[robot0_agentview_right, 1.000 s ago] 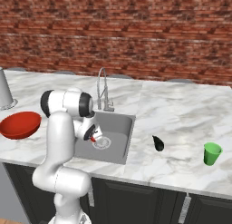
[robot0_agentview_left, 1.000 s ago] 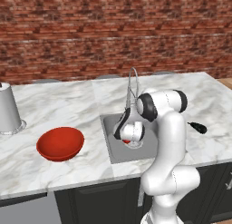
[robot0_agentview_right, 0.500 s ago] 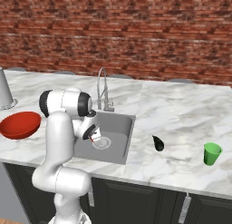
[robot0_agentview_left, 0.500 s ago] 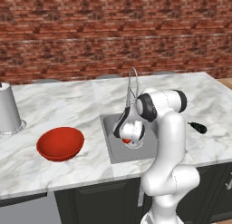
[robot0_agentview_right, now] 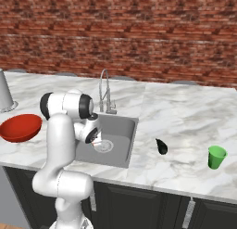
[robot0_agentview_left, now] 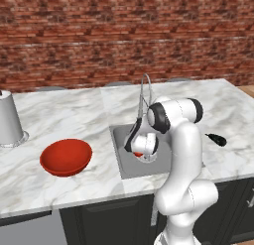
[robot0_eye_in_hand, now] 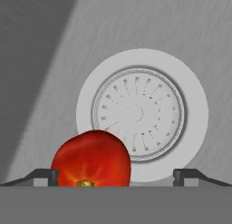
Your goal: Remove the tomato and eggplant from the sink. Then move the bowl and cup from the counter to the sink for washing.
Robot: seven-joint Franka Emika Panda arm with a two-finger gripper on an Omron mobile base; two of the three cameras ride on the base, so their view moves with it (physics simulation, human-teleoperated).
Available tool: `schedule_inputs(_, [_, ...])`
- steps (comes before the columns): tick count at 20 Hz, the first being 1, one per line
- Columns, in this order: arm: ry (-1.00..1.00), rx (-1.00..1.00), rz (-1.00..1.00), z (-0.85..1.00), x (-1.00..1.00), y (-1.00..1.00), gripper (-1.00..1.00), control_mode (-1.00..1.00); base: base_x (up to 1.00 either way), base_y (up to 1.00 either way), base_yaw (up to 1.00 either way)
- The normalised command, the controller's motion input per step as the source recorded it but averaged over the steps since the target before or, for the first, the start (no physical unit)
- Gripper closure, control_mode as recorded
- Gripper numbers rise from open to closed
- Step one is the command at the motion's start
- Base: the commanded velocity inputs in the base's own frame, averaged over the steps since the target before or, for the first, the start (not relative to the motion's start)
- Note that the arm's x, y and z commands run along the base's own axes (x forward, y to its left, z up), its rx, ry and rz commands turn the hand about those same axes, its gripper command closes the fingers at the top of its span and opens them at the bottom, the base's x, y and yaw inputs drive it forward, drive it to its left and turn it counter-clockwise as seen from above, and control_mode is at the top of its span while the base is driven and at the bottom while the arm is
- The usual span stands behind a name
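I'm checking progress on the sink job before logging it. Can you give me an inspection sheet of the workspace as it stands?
Surface: white marble counter, sink recessed in it.
Job's things: tomato in the sink beside the drain; eggplant on the counter right of the sink; red bowl and green cup on the counter.
Clutter: grey canister.
Grippers: gripper open, low over the tomato.
Cables: nothing seen.
Surroundings: brick wall, faucet.

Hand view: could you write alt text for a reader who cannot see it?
A shiny red tomato sits on the grey sink floor, partly over the edge of the round white drain. It lies between the open end effector fingertips, nearer the left one.
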Motion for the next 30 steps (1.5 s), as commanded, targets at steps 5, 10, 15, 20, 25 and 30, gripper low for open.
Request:
schedule_inputs(5, [0.02,0.05,-0.04,-0.06,0.07,0.14,-1.00,-1.00,0.00,0.00,0.00])
schedule_inputs(10, [0.04,0.01,-0.02,-0.10,0.08,0.01,-1.00,-1.00,0.00,0.00,0.00])
schedule_inputs(15, [0.09,0.00,-0.03,-0.16,0.07,0.00,-1.00,-1.00,0.00,0.00,0.00])
schedule_inputs(20, [0.09,0.00,-0.03,-0.18,0.08,0.00,-1.00,-1.00,0.00,0.00,0.00])
schedule_inputs(25, [0.12,0.00,-0.04,-0.18,0.05,0.00,-1.00,-1.00,0.00,0.00,0.00])
schedule_inputs(30, [0.19,0.00,-0.08,-0.30,0.00,0.00,-1.00,-1.00,0.00,0.00,0.00])
